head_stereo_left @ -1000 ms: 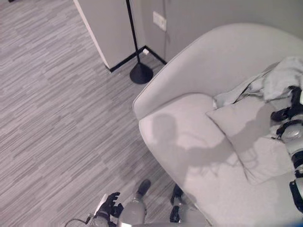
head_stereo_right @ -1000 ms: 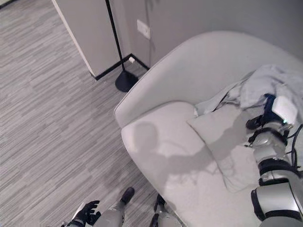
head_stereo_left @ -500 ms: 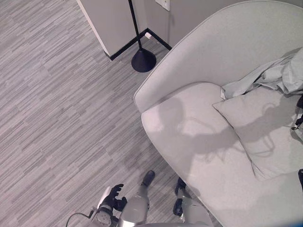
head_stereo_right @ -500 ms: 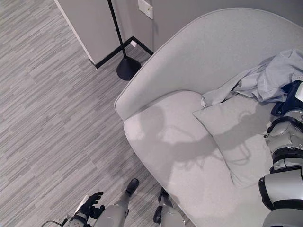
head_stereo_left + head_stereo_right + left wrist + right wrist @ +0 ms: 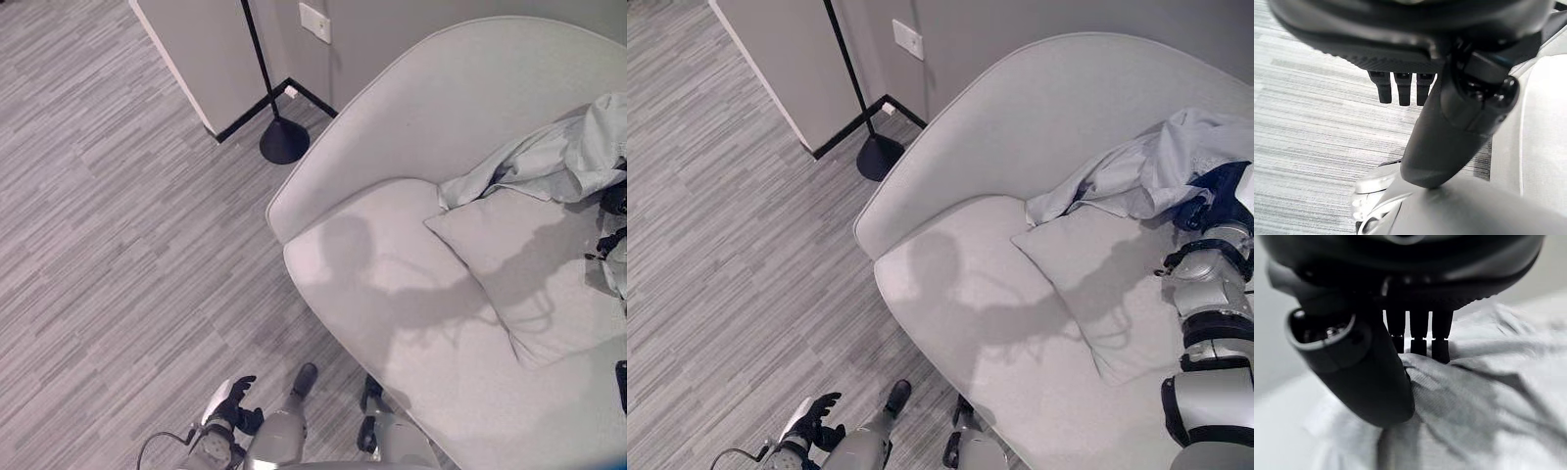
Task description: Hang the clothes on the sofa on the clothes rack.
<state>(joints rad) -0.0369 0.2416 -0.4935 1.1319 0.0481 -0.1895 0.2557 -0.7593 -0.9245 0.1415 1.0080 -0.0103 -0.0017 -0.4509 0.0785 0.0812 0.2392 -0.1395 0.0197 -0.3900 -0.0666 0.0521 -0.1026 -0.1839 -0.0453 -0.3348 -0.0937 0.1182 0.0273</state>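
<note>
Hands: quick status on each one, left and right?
Left hand: open, holding nothing, low over the floor.
Right hand: shut on the pale garment on the sofa.

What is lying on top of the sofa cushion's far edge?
A crumpled pale garment drapes over the cushion, against the sofa back. The right hand grips it; anything beneath is covered.

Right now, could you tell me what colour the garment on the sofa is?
The garment is pale blue-grey, clearest in the right eye view.
</note>
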